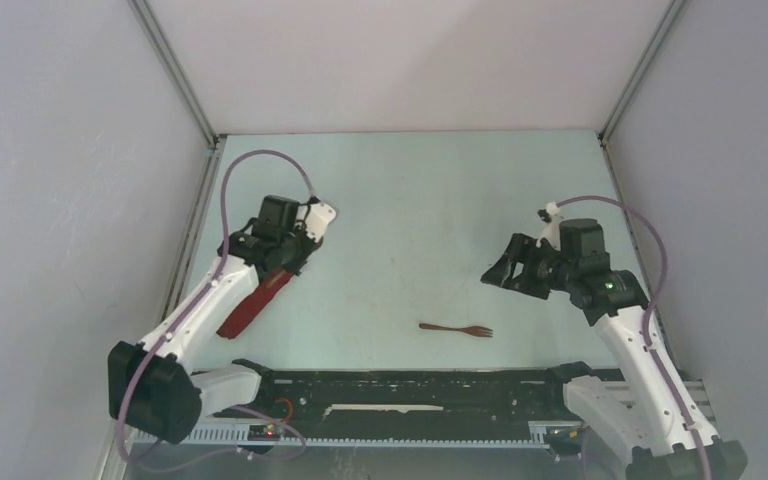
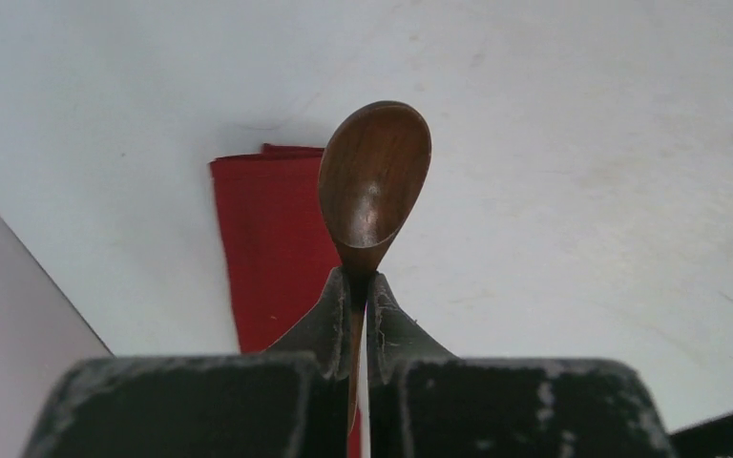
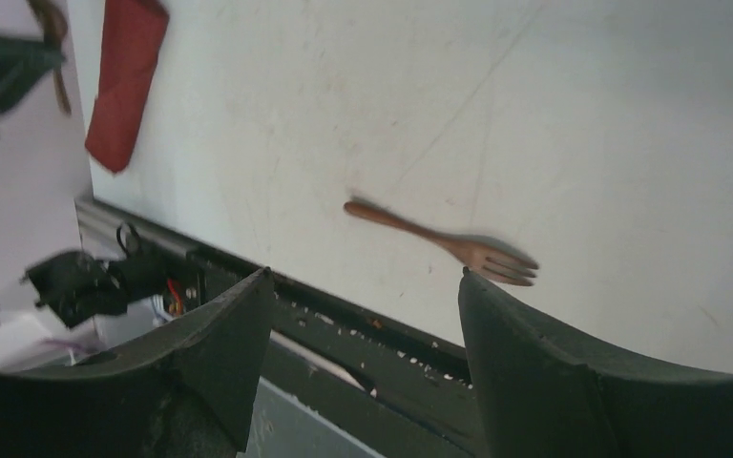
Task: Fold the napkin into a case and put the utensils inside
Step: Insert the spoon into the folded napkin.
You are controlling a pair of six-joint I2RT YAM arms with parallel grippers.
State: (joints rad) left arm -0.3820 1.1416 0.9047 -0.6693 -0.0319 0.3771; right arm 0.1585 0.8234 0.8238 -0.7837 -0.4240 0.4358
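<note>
Closest to the lens on the left wrist cam is the left gripper (image 2: 361, 286), jaws pinched tight on the handle of the wooden spoon (image 2: 374, 176). The bowl sticks out past the fingertips, hollow side facing the camera. So one utensil is in hand, up off the table (image 1: 410, 190).

What the next move hangs on, as I read it, is spoon versus case (image 2: 272, 239). That dark red folded strip lies on the left side of the table, under and just beyond the left jaws, and on the overhead cam its long axis runs diagonally from near-left to far-right. From the wrist it runs nearly parallel to the spoon but sits off to the left, its far end showing beside the bowl. I reckon a small sideways shift is needed to line them up before sliding in. Can't tell which end is open, or whether any opening shows at all.

The fork (image 3: 439, 237) lies flat near the front edge, well apart from the case and closer to the right arm. The right gripper (image 3: 365, 275) hangs above it, jaws wide apart, holding nothing. The fork's handle points left and its tines right, roughly along the line between the two fingers, so I'd guess a wrist turn comes first.
</note>
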